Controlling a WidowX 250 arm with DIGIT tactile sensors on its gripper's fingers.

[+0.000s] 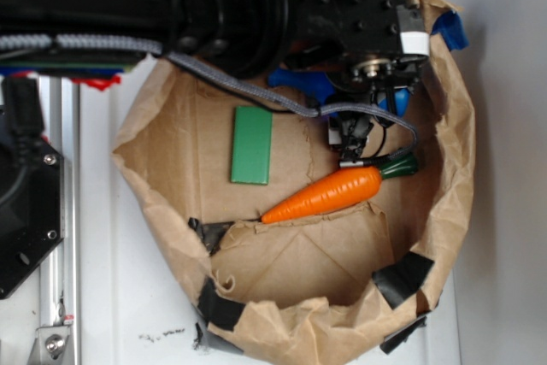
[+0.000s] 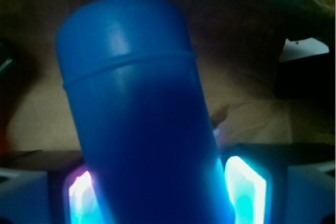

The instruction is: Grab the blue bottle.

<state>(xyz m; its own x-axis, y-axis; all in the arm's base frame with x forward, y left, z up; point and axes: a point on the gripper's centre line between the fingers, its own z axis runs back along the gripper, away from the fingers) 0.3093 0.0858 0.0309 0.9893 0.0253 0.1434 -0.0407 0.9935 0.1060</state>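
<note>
Paper-lined bin (image 1: 154,203); wrist-only: blue bottle (image 2: 142,114) between end effector (image 2: 168,192) pads.

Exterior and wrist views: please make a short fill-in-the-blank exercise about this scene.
1. The bottle between the gripper fingers has the colour ____.
2. The orange carrot has a stem of the colour ____.
3. The flat green block lies to the ____ of the carrot in the exterior view.

Missing words: blue; green; left

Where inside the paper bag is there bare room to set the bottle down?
Bare brown paper lies below the carrot, toward the black-taped rim, and left of the green block. The top right is crowded: the gripper and its cable sit there over the blue bottle.
</note>
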